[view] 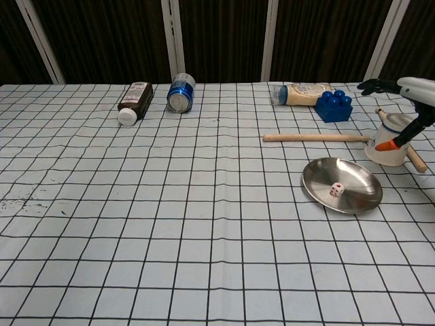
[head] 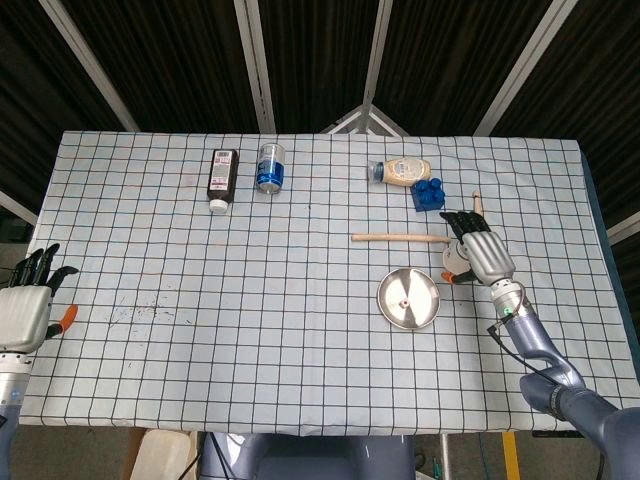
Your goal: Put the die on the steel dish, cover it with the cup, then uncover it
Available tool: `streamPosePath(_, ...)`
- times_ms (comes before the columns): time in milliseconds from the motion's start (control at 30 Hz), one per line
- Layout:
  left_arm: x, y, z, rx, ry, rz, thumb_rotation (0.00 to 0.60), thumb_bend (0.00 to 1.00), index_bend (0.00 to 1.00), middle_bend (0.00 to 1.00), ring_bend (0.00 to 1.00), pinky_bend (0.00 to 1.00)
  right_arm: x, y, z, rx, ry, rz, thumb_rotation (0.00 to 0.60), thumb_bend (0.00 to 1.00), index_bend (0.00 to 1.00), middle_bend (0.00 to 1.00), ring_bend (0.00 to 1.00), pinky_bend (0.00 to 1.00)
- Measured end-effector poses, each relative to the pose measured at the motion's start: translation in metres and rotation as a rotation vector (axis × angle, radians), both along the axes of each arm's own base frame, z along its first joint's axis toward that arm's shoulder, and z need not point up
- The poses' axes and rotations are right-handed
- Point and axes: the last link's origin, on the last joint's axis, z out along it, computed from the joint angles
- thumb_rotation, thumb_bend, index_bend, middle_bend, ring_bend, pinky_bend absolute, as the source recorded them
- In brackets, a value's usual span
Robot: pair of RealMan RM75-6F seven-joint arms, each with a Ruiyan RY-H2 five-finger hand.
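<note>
Die [view: 336, 190] sitting already in the steel dish [view: 357, 178], so I'd judge letting go of the cup, just set down, is the step in hand. Beside the dish, on its far right, the white cup [view: 389, 144] is standing mouth-down on the checked cloth [view: 204, 224], touching a wooden stick [view: 316, 138]. The right hand [head: 482, 250] is hovering over the cup with fingers spread wide, holding nothing; from the chest view only its thumb looks close to the cup wall. The left hand [head: 28, 305] is waiting at the near left edge of the table, open and empty.

To do this well, I'd say the hand needs to be opening clear of the cup's wall, then drawing away so it doesn't tip the cup or drag the stick.
</note>
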Motion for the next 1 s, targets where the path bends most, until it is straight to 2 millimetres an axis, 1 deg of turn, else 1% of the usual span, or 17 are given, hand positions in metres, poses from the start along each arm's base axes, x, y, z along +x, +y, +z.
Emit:
streamPosePath(67,0.000,-0.001,0.001,-0.001,-0.007,-0.004,0.600,0.47,0.27,0.00,0.00,0.10,0.005,0.005,0.008,-0.030,-0.010,0.023,0.600,0.04,0.09,0.12,0.06,0.00)
streamPosePath(200,0.001,-0.004,0.005,0.001,-0.024,-0.015,0.600,0.47,0.27,0.00,0.00,0.10,0.013,0.017,0.022,-0.065,-0.012,0.050,0.600,0.04,0.16,0.21,0.08,0.00)
streamPosePath(300,0.002,-0.006,0.007,-0.005,-0.038,-0.024,0.600,0.47,0.27,0.00,0.00,0.10,0.020,0.031,0.027,-0.073,-0.007,0.070,0.600,0.04,0.20,0.24,0.09,0.00)
streamPosePath(400,0.003,-0.008,0.009,-0.015,-0.044,-0.031,0.600,0.47,0.27,0.00,0.00,0.10,0.027,0.050,0.030,-0.071,0.001,0.080,0.600,0.04,0.25,0.24,0.11,0.00)
streamPosePath(533,0.003,-0.009,0.011,-0.016,-0.057,-0.035,0.600,0.47,0.27,0.00,0.00,0.10,0.030,0.084,0.035,-0.074,0.042,0.072,0.600,0.04,0.37,0.29,0.18,0.00)
streamPosePath(600,0.003,-0.009,0.012,-0.016,-0.063,-0.036,0.600,0.47,0.27,0.00,0.00,0.10,0.027,0.100,0.039,-0.089,0.070,0.060,0.600,0.04,0.37,0.29,0.18,0.00)
streamPosePath(700,0.003,-0.009,0.013,-0.020,-0.074,-0.038,0.600,0.47,0.27,0.00,0.00,0.10,0.017,0.128,0.048,-0.135,0.110,0.026,0.600,0.04,0.37,0.29,0.18,0.00)
streamPosePath(833,0.004,-0.011,0.015,-0.026,-0.084,-0.049,0.600,0.47,0.27,0.00,0.00,0.10,0.002,0.174,0.061,-0.221,0.143,-0.051,0.600,0.04,0.37,0.29,0.18,0.00)
streamPosePath(900,0.004,-0.013,0.017,-0.024,-0.088,-0.053,0.600,0.47,0.27,0.00,0.00,0.10,-0.005,0.193,0.067,-0.260,0.150,-0.088,0.600,0.04,0.37,0.29,0.18,0.00)
streamPosePath(967,0.005,-0.015,0.019,-0.019,-0.091,-0.059,0.600,0.47,0.27,0.00,0.00,0.10,-0.015,0.215,0.072,-0.293,0.167,-0.130,0.600,0.04,0.34,0.27,0.18,0.00)
streamPosePath(1000,0.005,-0.017,0.020,-0.017,-0.092,-0.062,0.600,0.47,0.27,0.00,0.00,0.10,-0.020,0.224,0.075,-0.301,0.186,-0.149,0.600,0.04,0.31,0.26,0.18,0.00)
